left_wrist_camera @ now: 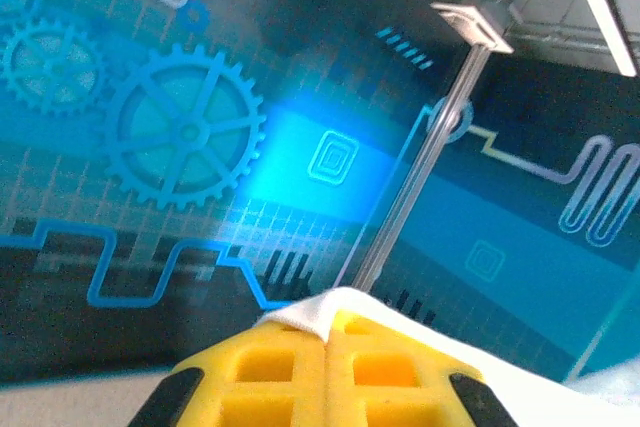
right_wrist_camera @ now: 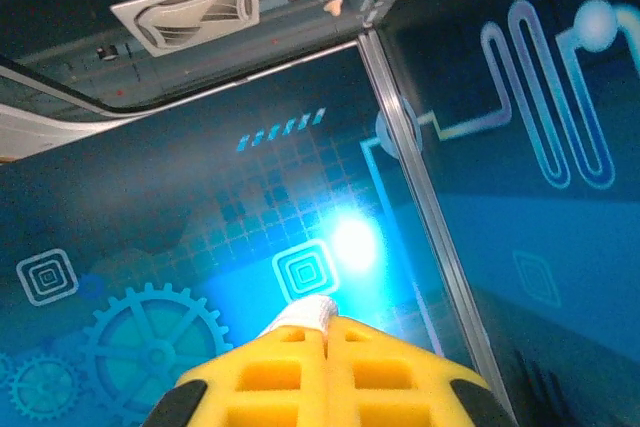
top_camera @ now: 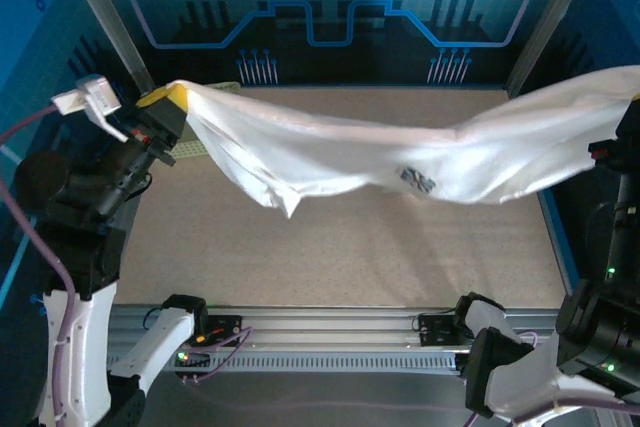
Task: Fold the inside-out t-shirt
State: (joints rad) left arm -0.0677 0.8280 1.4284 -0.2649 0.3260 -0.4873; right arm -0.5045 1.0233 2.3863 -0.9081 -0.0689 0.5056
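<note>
The speckled table (top_camera: 350,247) spreads beneath the white t-shirt (top_camera: 330,152), which hangs stretched in the air from the left side across to the right, sagging in the middle. The left jaws are closed on a bunched corner of cloth at its left end, and the right jaws are pinched tight on a fold at its right end. A small dark printed graphic (top_camera: 418,179) sits right of the shirt's middle.

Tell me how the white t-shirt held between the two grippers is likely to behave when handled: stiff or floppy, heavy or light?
Probably very floppy: the t-shirt sags in the middle between the left gripper and the right gripper. It seems light, since thin pinched edges carry it all. Its hanging corner would likely swing.
</note>
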